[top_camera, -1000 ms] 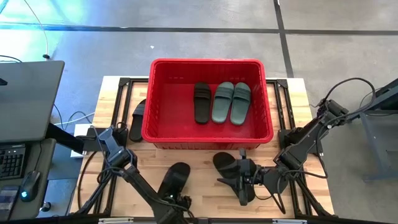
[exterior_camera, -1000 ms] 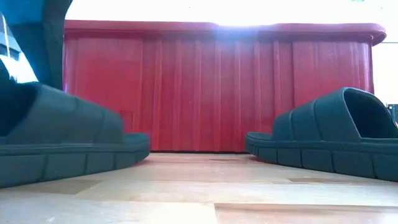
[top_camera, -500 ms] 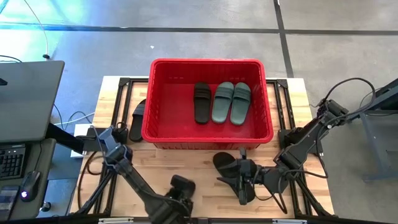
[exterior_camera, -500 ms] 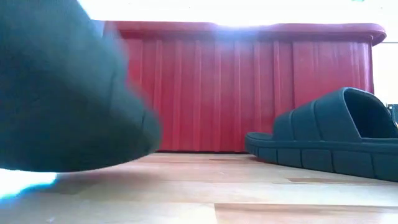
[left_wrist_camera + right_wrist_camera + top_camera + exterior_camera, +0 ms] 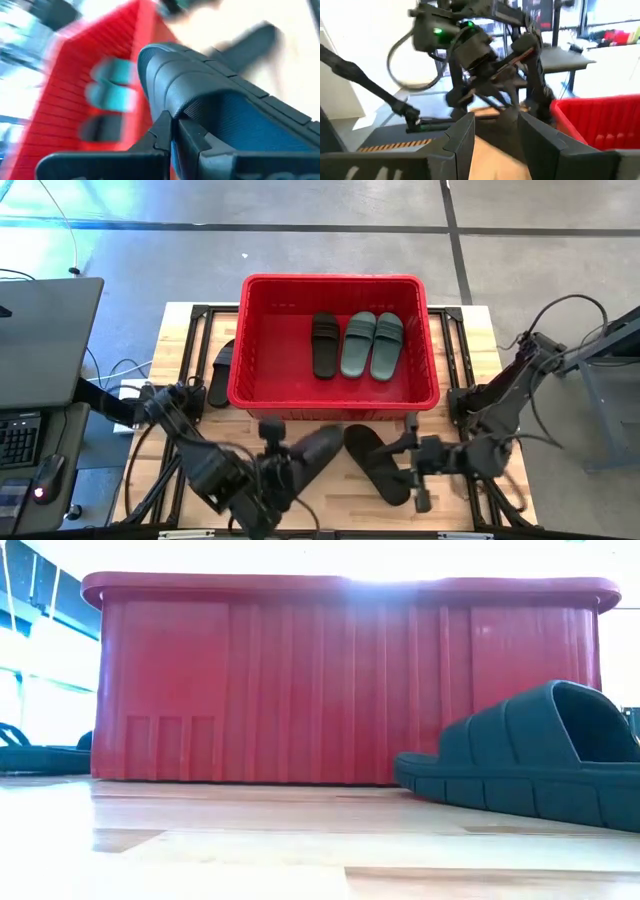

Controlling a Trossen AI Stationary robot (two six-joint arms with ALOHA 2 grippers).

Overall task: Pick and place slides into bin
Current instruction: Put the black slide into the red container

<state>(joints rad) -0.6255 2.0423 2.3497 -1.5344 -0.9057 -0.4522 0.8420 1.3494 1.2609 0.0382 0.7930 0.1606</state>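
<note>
My left gripper (image 5: 285, 465) is shut on a black slide (image 5: 315, 448) and holds it in the air in front of the red bin (image 5: 335, 395). The slide takes up the middle and right of the left wrist view (image 5: 210, 95). My right gripper (image 5: 405, 460) is open and empty, just right of a second black slide (image 5: 378, 463) that lies sole down on the table (image 5: 530, 765). The bin holds one black slide (image 5: 325, 345) and two green slides (image 5: 372, 345). Another black slide (image 5: 220, 370) lies left of the bin. My left gripper pinches the edge of the slide's wide strap (image 5: 175, 112) between its two fingers. The slide is lifted clear of the table and points away from the fingers toward the bin.
The bin's front wall (image 5: 350, 680) stands close behind both grippers. Bare wooden table (image 5: 330, 505) lies near the front edge. A desk with a laptop (image 5: 45, 340) stands beyond the table's left side.
My left gripper has lifted the black slide off the table near the front edge and carried it up and toward the bin, turning it so its toe points right. My right gripper has drawn back toward the table's right, uncovering the second black slide, which has stayed put.
</note>
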